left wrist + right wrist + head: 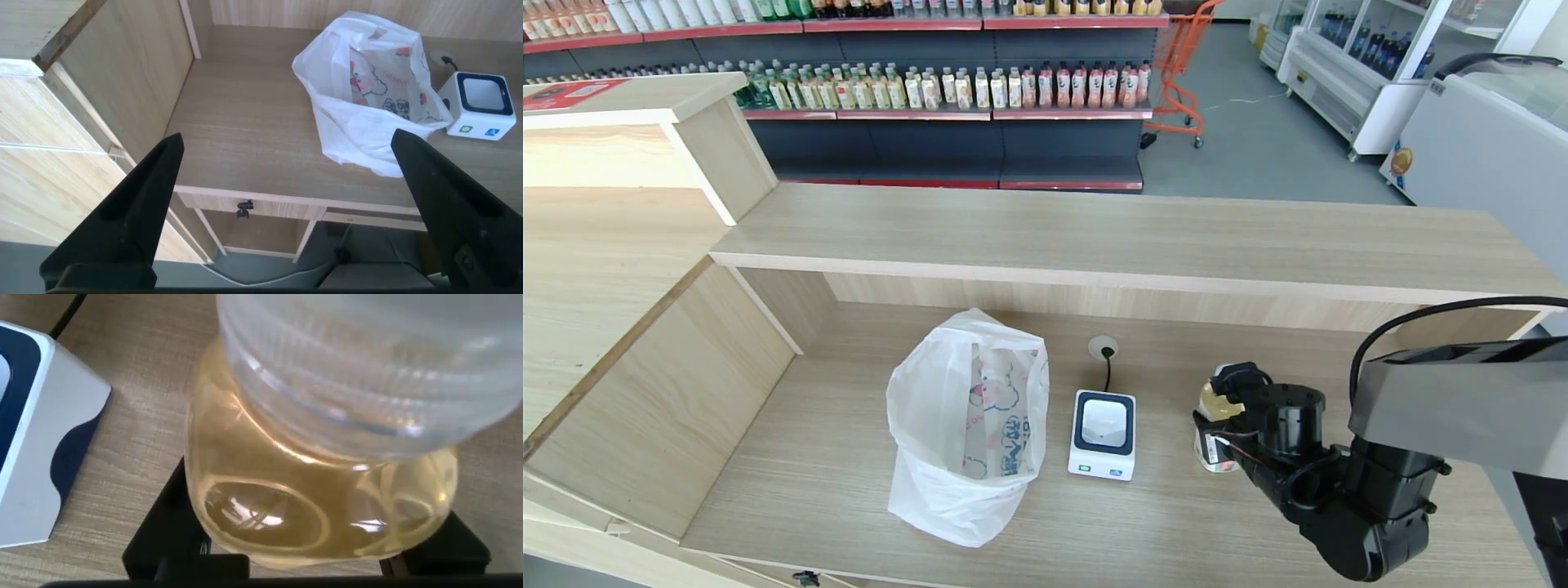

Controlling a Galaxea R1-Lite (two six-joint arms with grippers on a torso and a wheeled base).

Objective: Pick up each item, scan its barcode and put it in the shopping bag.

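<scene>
Nothing seems to sit in the shopping bag [923,408] yet. The right gripper [1221,408] clasps a bottle [1211,457] of amber drink standing just right of the scanner [1103,433], seemingly neither scanned nor bagged yet. The left gripper [288,140] hangs open, near left.

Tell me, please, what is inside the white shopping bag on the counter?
The shopping bag looks empty; the pink and blue cartoon print is on the bag itself. Anything lower down is hidden by the crumpled plastic.
</scene>
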